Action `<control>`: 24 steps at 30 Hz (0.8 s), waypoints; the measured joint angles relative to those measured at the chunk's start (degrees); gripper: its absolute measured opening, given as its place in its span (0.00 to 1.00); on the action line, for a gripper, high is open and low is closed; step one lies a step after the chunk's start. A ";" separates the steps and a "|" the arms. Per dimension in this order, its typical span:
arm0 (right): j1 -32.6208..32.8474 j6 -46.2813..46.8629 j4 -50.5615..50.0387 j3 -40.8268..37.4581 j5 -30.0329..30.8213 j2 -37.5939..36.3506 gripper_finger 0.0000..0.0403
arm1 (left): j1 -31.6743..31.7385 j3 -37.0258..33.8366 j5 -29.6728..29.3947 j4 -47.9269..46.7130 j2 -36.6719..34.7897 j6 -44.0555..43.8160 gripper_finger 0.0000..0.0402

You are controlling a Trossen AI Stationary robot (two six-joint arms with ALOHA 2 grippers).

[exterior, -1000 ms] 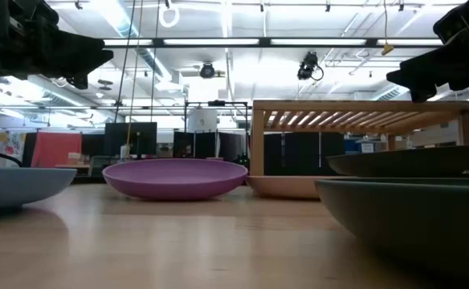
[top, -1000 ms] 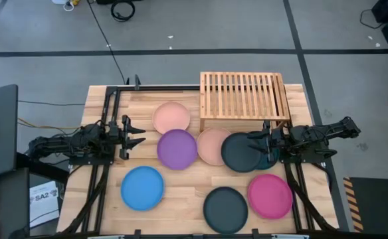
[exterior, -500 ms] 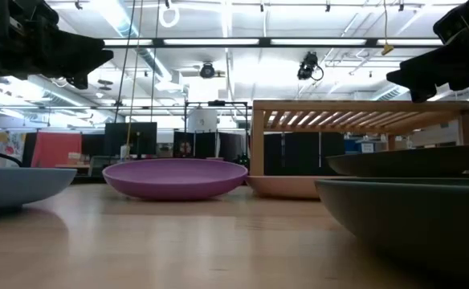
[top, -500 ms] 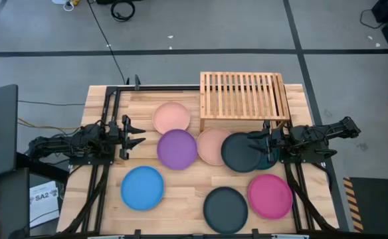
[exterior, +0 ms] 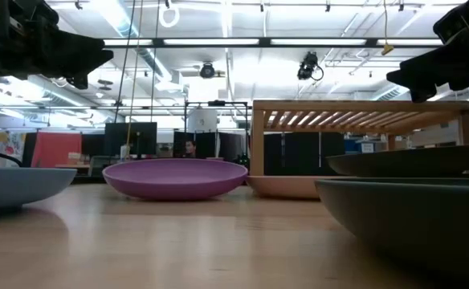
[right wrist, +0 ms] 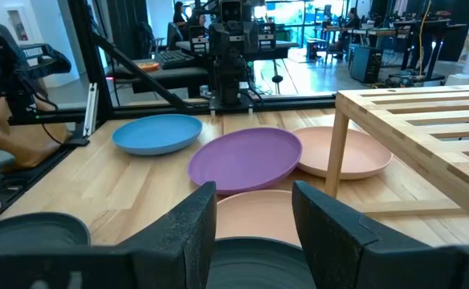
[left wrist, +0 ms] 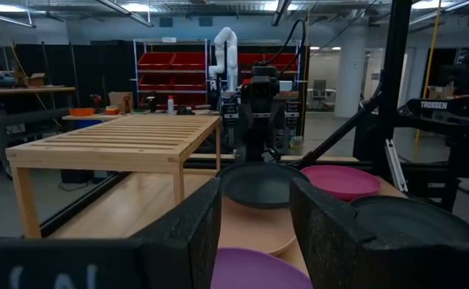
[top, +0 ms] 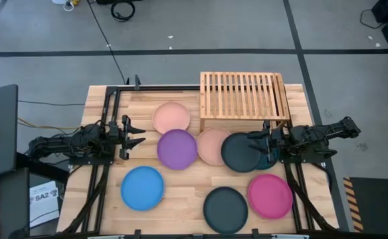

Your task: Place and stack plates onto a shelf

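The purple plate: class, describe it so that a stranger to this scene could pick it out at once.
Start at the light-wood shelf at the table's far edge. Just off its front left corner lies the purple plate, between two peach plates. It is the only purple one.

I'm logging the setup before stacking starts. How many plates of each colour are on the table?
Peach plates: 2
Purple plate: 1
Blue plate: 1
Pink plate: 1
Black plates: 2
Dark teal plate, mostly hidden under a black one: 1
Total: 8
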 joint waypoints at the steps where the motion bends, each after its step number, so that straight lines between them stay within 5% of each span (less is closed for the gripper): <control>1: 0.01 0.06 0.36 -0.02 0.00 0.01 0.42 | 0.01 -0.01 -0.01 0.00 0.00 0.01 0.39; 24: 0.00 -0.44 19.62 0.04 -5.13 -0.01 0.42 | 0.02 0.00 -0.01 0.00 0.01 -0.01 0.39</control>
